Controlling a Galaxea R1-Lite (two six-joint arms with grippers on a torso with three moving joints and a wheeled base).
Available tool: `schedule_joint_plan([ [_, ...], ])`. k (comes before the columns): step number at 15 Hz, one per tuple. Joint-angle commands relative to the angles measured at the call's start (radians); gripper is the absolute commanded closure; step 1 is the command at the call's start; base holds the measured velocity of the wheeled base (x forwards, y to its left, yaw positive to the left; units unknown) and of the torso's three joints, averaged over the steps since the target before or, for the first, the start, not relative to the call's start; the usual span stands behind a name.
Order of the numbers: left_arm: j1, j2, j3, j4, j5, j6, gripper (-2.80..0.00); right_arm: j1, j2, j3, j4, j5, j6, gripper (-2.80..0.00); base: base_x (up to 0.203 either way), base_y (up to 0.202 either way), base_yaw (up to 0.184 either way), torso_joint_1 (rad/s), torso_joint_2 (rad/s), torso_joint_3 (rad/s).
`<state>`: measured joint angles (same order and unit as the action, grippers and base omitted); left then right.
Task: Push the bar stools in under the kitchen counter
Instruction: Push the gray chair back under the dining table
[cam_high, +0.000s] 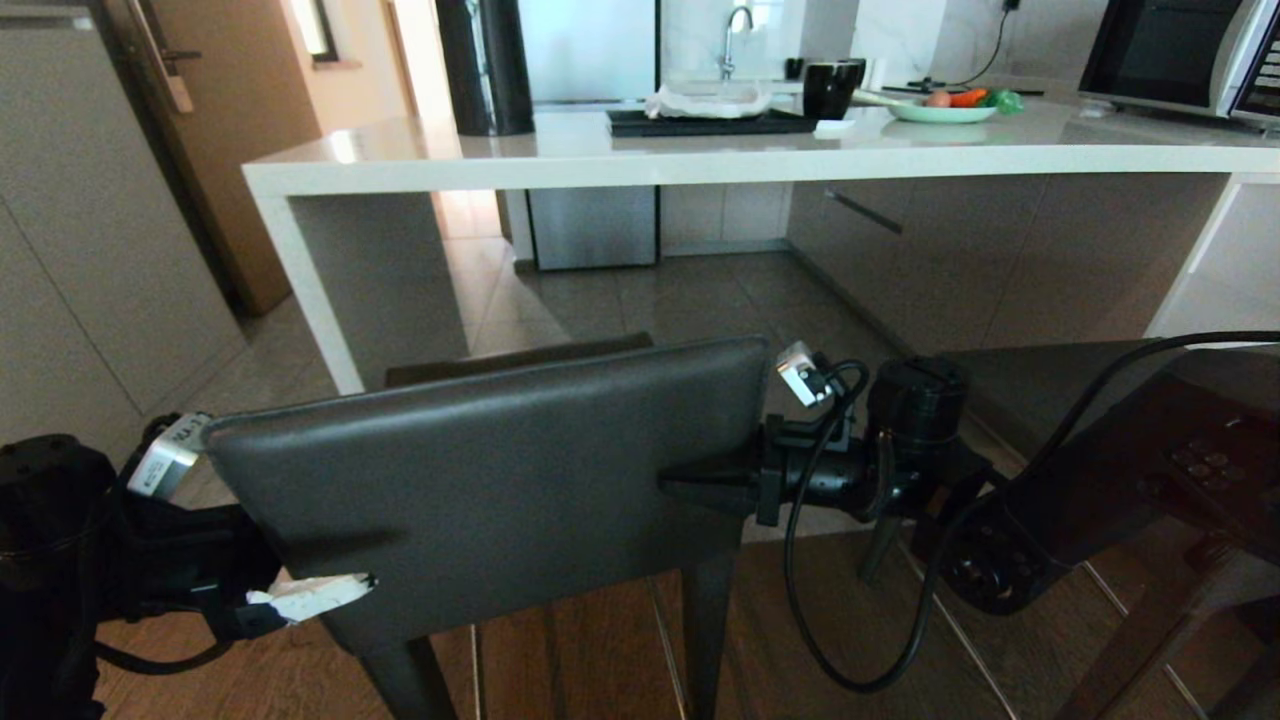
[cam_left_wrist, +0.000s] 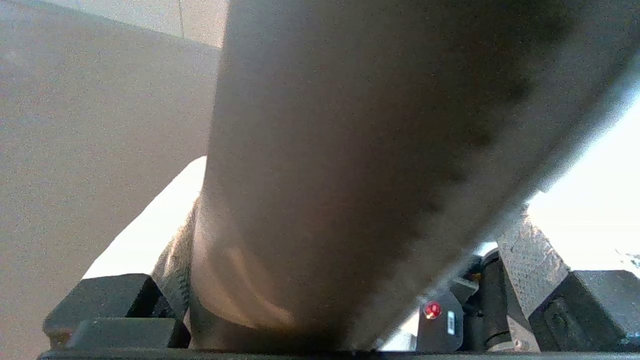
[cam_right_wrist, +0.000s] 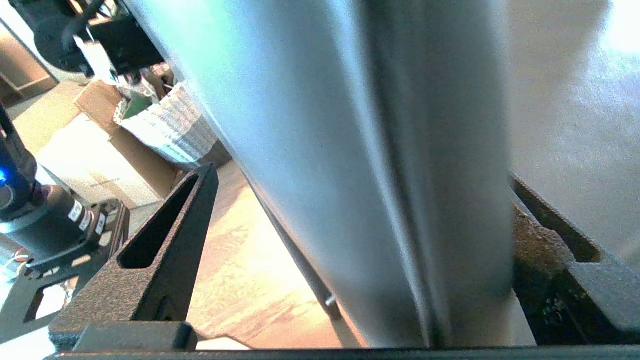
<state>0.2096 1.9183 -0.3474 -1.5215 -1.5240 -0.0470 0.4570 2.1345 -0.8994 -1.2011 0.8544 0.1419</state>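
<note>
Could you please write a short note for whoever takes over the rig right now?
Left tool: open, straddling the left edge of the stool backrest.
Right tool: open, straddling its right edge.
The stool stands short of the kitchen counter, not yet under it. A second stool stands to the right.
Done: both tools placed on the backrest.
Left: push both stools under.

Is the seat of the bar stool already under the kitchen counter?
No, in the head view the bar stool stands on the near side of the kitchen counter, with open floor between them.
</note>
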Motion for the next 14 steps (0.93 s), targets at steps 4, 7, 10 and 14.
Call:
schedule_joint_plan([
  [4,-0.016,0.056,-0.109,-0.009,0.013,-0.023,-2.80,0.003,0.002,0.043,-0.038,0.035,0.001,-2.80,0.000,0.000,0.000,0.000,0.00,0.000],
  [7,-0.039,0.069,-0.208,-0.009,0.059,-0.125,-2.80,0.012,-0.001,0.043,-0.041,0.037,0.002,-2.80,0.000,0.000,0.000,0.000,0.00,0.000],
  [10,-0.055,0.091,-0.232,-0.009,0.068,-0.129,-2.80,0.023,-0.001,0.042,-0.043,0.041,0.002,-2.80,0.000,0.000,0.000,0.000,0.00,0.000],
  [14,-0.065,0.142,-0.273,-0.009,0.118,-0.130,-2.80,0.026,-0.002,0.043,-0.051,0.041,0.002,-2.80,0.000,0.000,0.000,0.000,0.00,0.000],
])
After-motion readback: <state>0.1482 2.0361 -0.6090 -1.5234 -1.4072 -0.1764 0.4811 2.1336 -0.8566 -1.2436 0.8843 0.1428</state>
